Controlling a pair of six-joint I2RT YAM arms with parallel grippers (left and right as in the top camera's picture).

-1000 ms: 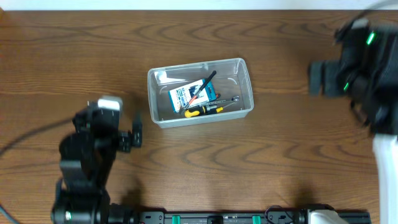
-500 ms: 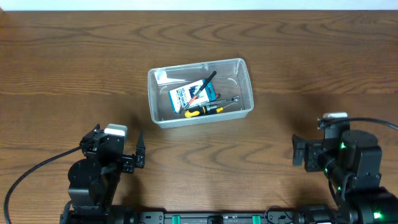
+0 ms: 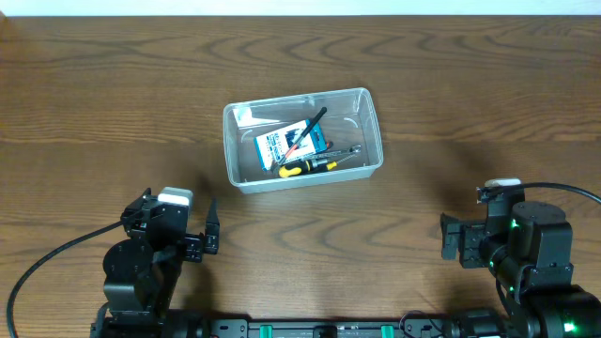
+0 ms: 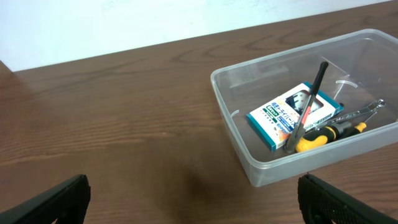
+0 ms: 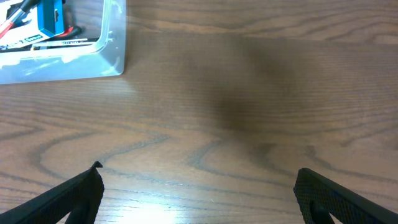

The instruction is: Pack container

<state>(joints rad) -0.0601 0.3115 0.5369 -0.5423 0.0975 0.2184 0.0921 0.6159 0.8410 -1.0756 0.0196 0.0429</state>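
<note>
**Glossy plastic on satin wood**

The table (image 3: 113, 94) is dark brown wood with bold grain, smooth, with a soft satin sheen. In the right wrist view a pale glare lies on it toward 6 o'clock. The container (image 3: 310, 178) is clear plastic, smooth and glossy, with a bright highlight at its 11 o'clock corner. Inside it, the box (image 3: 277, 145) looks like printed card, slightly shiny. The screwdriver (image 3: 302, 167) has a yellow and black handle, seemingly plastic, and bare silvery metal toward 3 o'clock. The pen (image 3: 308, 129) is black and red, smooth. The left gripper (image 4: 196, 200) and right gripper (image 5: 199, 198) have matt black fingers
</note>
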